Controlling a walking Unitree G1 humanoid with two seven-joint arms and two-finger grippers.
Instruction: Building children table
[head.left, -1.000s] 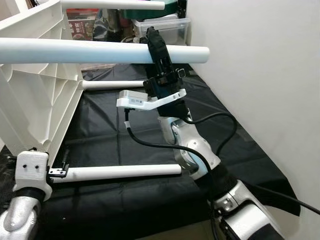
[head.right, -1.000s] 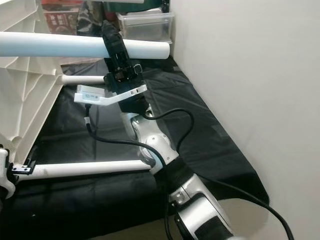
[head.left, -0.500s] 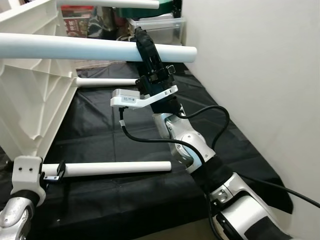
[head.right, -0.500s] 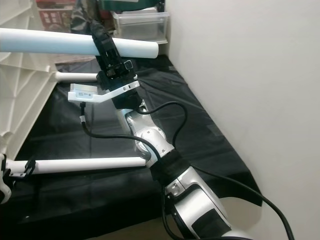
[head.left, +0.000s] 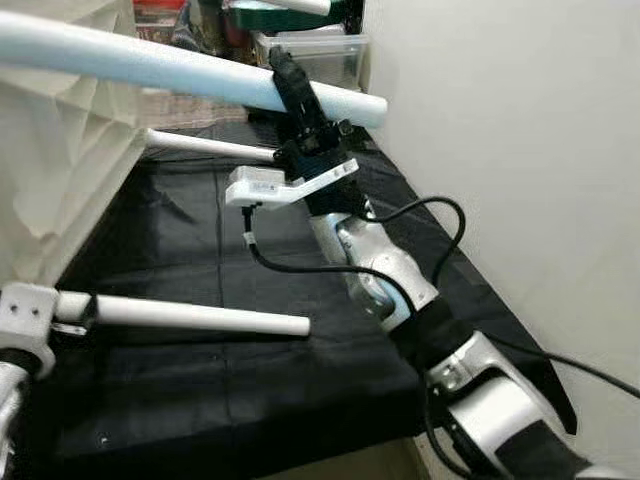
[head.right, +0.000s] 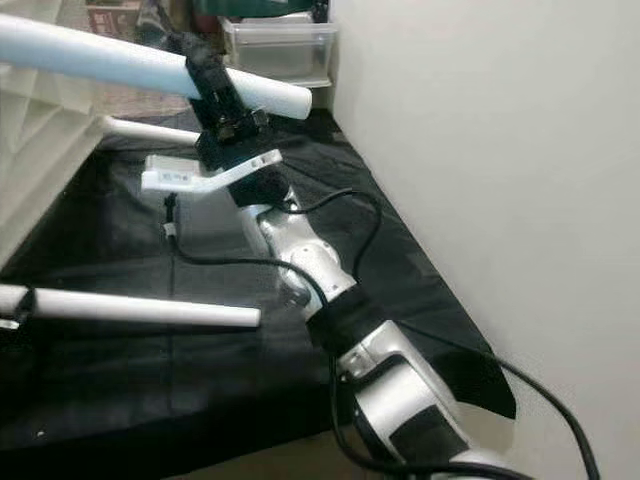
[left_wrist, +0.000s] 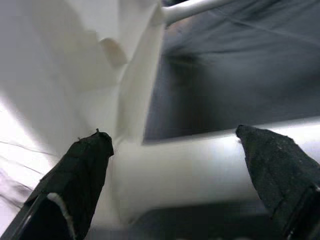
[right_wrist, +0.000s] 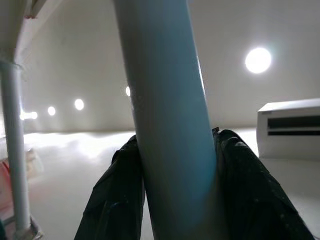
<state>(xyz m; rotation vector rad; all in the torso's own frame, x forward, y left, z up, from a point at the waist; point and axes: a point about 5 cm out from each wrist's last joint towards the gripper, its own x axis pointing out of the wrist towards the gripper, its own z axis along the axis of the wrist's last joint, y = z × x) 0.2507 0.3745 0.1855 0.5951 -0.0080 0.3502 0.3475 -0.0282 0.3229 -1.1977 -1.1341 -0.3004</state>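
The white children's table lies on its side, its ribbed tabletop (head.left: 50, 150) at the left and its legs pointing right. My right gripper (head.left: 290, 85) is shut on the upper near leg (head.left: 150, 70), close to the leg's free end; the right wrist view has that leg (right_wrist: 165, 75) clamped between both fingers. My left gripper (left_wrist: 172, 132) is at the bottom left, by the base of the lower near leg (head.left: 190, 317). Its fingers (left_wrist: 85, 170) stand wide apart, open, with the leg and the tabletop's underside just beyond them.
A black cloth (head.left: 200, 250) covers the work table under the children's table. A white wall (head.left: 500, 150) runs close along the right. A clear plastic box (head.left: 320, 50) and clutter stand at the back. Two further legs (head.left: 210, 147) point right behind the near ones.
The view has shifted. The table now sits further left and its legs slope down to the right. My right gripper stays shut on the upper leg, and my left gripper stays by the lower leg's base.
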